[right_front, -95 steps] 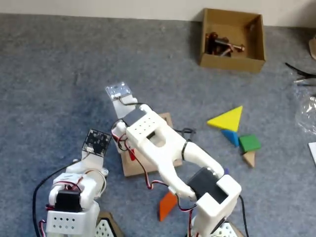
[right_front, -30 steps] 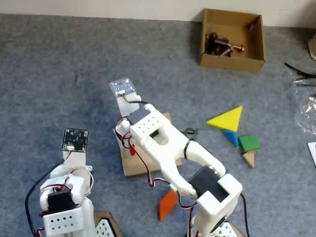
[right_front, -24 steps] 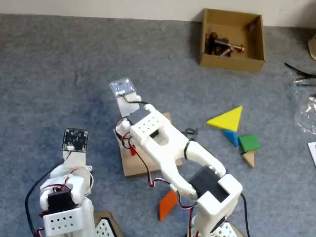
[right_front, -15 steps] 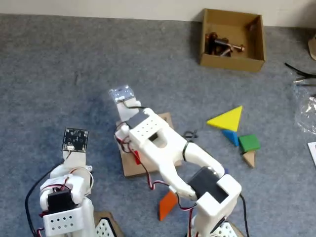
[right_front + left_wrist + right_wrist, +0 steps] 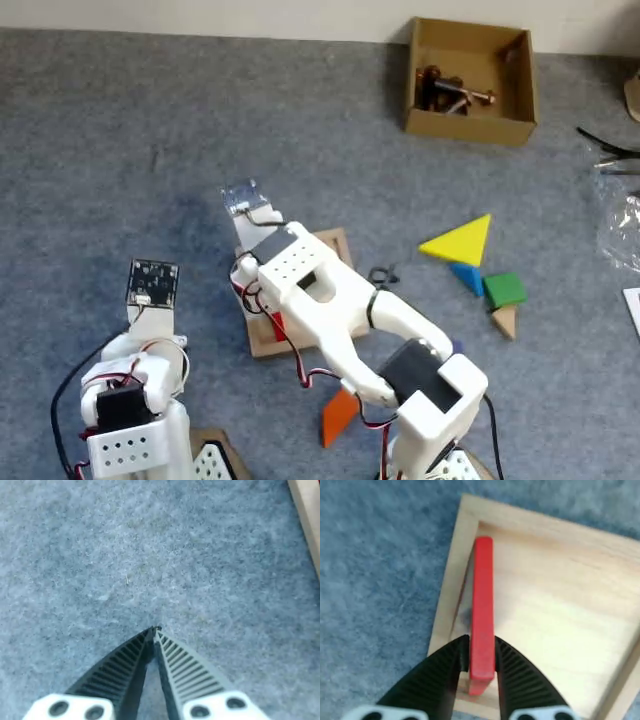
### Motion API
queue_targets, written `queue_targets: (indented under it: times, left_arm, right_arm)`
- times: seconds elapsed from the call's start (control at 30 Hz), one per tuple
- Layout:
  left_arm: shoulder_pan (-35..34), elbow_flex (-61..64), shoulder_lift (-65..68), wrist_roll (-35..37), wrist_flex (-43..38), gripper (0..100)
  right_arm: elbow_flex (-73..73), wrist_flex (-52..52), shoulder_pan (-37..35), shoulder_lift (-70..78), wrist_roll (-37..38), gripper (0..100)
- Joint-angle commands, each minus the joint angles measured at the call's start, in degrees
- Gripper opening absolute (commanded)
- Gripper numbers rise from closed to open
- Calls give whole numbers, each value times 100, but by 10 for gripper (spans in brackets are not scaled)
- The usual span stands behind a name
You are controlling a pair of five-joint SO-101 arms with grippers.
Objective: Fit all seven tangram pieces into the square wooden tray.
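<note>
My right gripper [image 5: 481, 642] is shut on a red tangram piece [image 5: 483, 595]. The piece stands on edge inside the square wooden tray [image 5: 451, 582], against one wall near a corner. From the high view the right arm [image 5: 300, 275] covers most of the tray [image 5: 335, 242]. A yellow triangle [image 5: 460, 242], a blue piece [image 5: 466, 277], a green square [image 5: 505, 290] and a tan triangle [image 5: 506, 320] lie together on the carpet to the right. An orange piece [image 5: 340, 415] lies near the right arm's base. My left gripper [image 5: 155, 630] is shut and holds nothing, low over bare carpet left of the tray.
A cardboard box [image 5: 470, 80] with small metal parts stands at the back right. Cables and a plastic bag [image 5: 620, 230] lie at the right edge. The tray's edge [image 5: 305, 510] shows in a corner of the left wrist view. Grey carpet covers the floor.
The left arm pulled back from the tray to the lower left before the last second and has stayed still since. The right arm's wrist shifted slightly left and down over the tray with the red piece.
</note>
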Motion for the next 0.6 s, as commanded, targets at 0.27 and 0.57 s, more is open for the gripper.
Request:
queue_targets:
  times: [0.27,0.57]
  left_arm:
    - [-75,110,-31,26,9,5]
    - [-75,110,-31,26,9,5]
  right_arm:
    - [-523,365,57,-92,-9,66]
    - [-725,365,57,-92,440,66]
